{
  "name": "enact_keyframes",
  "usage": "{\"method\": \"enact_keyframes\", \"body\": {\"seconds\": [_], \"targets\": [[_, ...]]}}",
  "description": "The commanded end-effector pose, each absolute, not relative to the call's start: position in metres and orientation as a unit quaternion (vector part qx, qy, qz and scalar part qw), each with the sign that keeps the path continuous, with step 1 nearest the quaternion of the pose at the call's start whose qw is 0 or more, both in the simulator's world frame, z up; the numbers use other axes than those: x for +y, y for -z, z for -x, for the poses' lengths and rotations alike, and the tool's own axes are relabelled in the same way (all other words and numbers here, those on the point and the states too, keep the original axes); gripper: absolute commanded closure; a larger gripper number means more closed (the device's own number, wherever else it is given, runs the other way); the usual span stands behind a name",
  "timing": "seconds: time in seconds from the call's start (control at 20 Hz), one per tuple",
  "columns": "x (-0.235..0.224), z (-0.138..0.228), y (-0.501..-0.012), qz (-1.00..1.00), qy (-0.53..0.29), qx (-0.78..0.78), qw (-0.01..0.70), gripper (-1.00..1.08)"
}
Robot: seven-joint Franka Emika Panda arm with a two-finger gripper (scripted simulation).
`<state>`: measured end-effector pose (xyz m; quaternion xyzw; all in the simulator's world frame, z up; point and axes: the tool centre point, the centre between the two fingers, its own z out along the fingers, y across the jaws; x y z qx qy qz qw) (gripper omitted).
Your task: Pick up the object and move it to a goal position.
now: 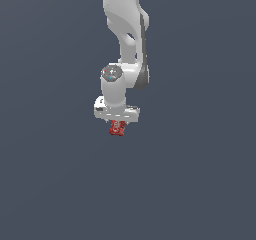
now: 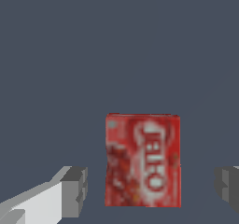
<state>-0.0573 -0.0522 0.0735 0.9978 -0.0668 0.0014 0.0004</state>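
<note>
The object is a small red box (image 1: 117, 128) with white lettering on its face. In the exterior view it shows just under the white hand of the arm, near the middle of the picture. My gripper (image 1: 118, 120) is right above it. In the wrist view the red box (image 2: 142, 160) lies between my two fingers, with a gap on each side. One grey fingertip (image 2: 74, 190) and the other fingertip (image 2: 228, 186) stand clear of the box. My gripper (image 2: 151, 189) is open and straddles the box without touching it.
The flat dark grey-blue ground (image 1: 200, 184) fills both views around the box. The white arm (image 1: 127, 39) rises from the hand toward the top of the exterior view. No other objects show.
</note>
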Motion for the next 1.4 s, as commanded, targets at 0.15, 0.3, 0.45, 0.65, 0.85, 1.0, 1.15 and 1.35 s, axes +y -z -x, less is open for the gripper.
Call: {"method": "enact_keyframes", "body": {"seconds": [0.15, 0.3, 0.45, 0.65, 0.85, 1.0, 1.15, 1.35], "targets": [[-0.054, 0.065, -0.065, -0.997, 0.0, -0.073, 0.0, -0.92], [-0.054, 0.064, -0.065, -0.997, 0.0, -0.072, 0.0, -0.92], [-0.053, 0.064, -0.059, -0.997, 0.0, -0.072, 0.0, -0.92], [-0.054, 0.065, -0.042, -0.997, 0.0, -0.072, 0.0, -0.92], [-0.054, 0.066, -0.025, -0.997, 0.0, -0.072, 0.0, -0.92], [-0.054, 0.066, -0.017, -0.997, 0.0, -0.073, 0.0, -0.92], [-0.054, 0.065, -0.015, -0.997, 0.0, -0.073, 0.0, -0.92], [-0.054, 0.065, -0.015, -0.997, 0.0, -0.073, 0.0, 1.08]]}}
